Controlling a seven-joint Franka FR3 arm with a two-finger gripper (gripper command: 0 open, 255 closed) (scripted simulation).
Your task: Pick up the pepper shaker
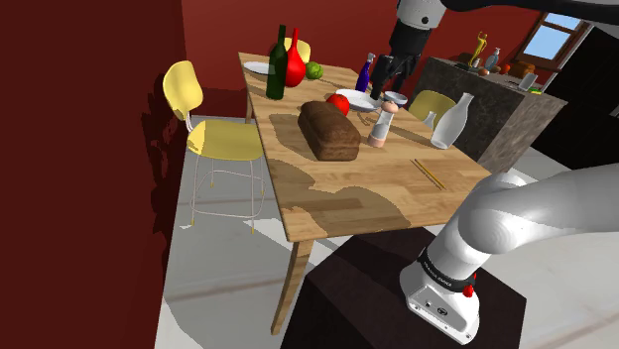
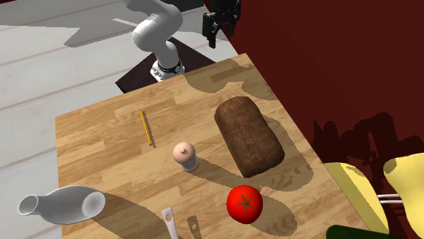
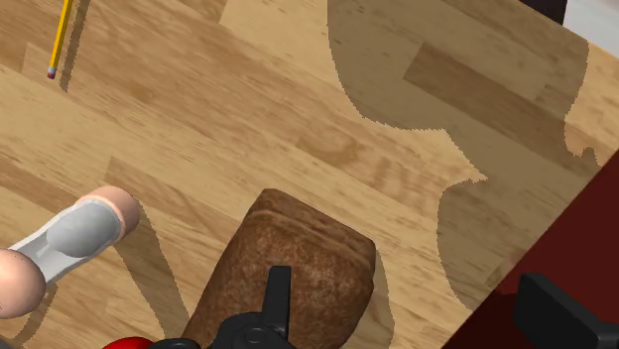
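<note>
Nearest the stand [image 1: 367, 292] you had bare table [image 1: 337, 203] right out to its edge, with only a pencil [image 1: 429, 174] lying there. Beyond it the pepper shaker [image 1: 381, 127] stood upright, just apart from the bread loaf [image 1: 329, 130]. High above them hung the gripper [image 1: 387, 77], spread open, empty and touching nothing.

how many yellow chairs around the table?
3. One chair left of the table in the shoulder view, one beyond its far end behind the red bottle, one right. Others may be hidden.

wooden table [image 1: 377, 188], rough loaf [image 1: 329, 131], smooth pepper shaker [image 2: 185, 155]
</note>
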